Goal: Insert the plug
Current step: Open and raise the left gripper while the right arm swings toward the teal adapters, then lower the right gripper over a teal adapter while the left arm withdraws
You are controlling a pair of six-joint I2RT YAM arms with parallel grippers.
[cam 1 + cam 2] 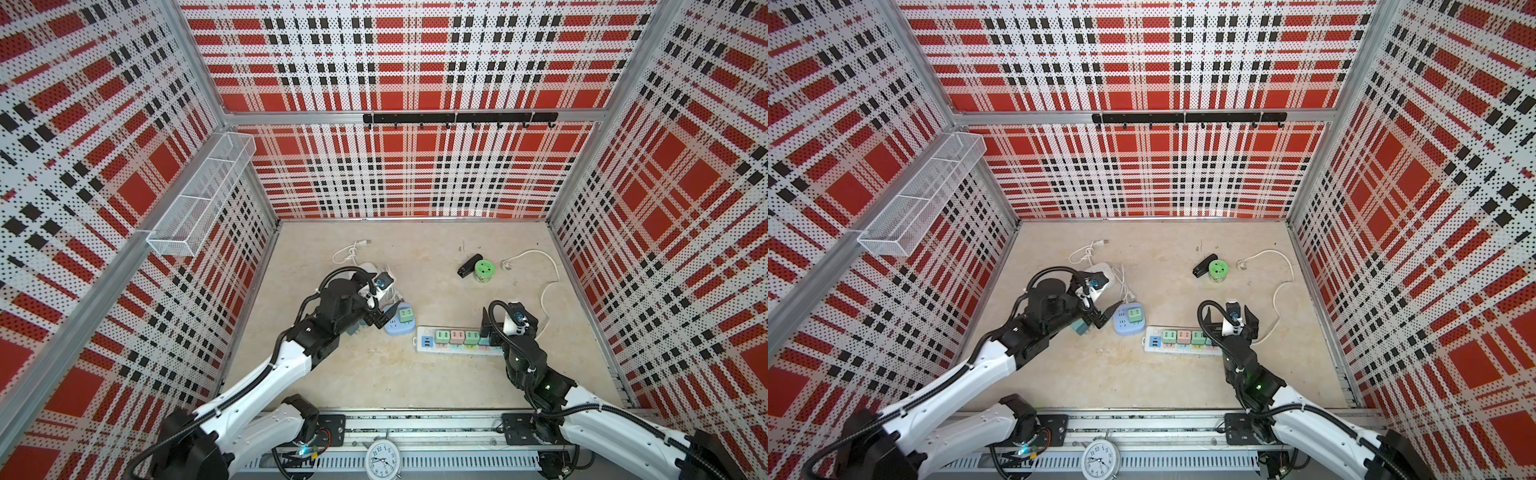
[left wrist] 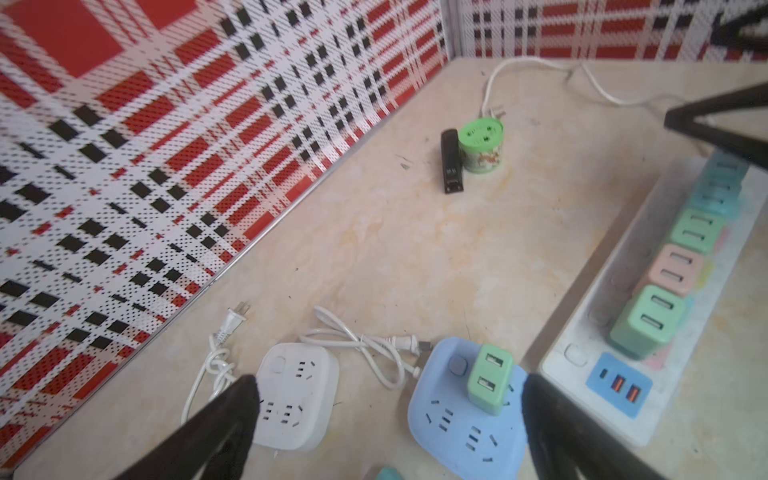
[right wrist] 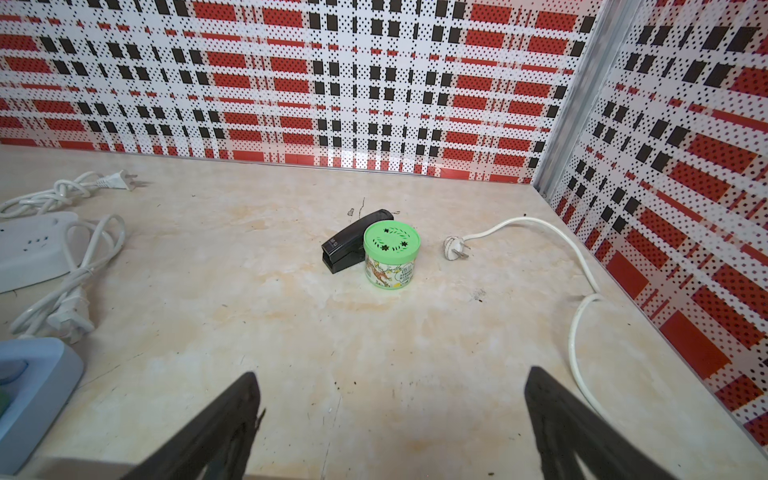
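Left gripper [image 2: 388, 385] apart beside blue socket [image 2: 453, 432], green plug [image 2: 490, 384] in it; right gripper [image 3: 392, 376] apart too.

The right arm [image 1: 521, 357] is covering the right-hand end of the power strip [image 1: 453, 349] in both top views. A teal block [image 2: 388, 473] is running off the left wrist view's edge.

A lab test booth: plaid perforated walls [image 1: 399, 174] on aluminium framing [image 1: 291, 118] enclose a beige tabletop [image 1: 415, 374].
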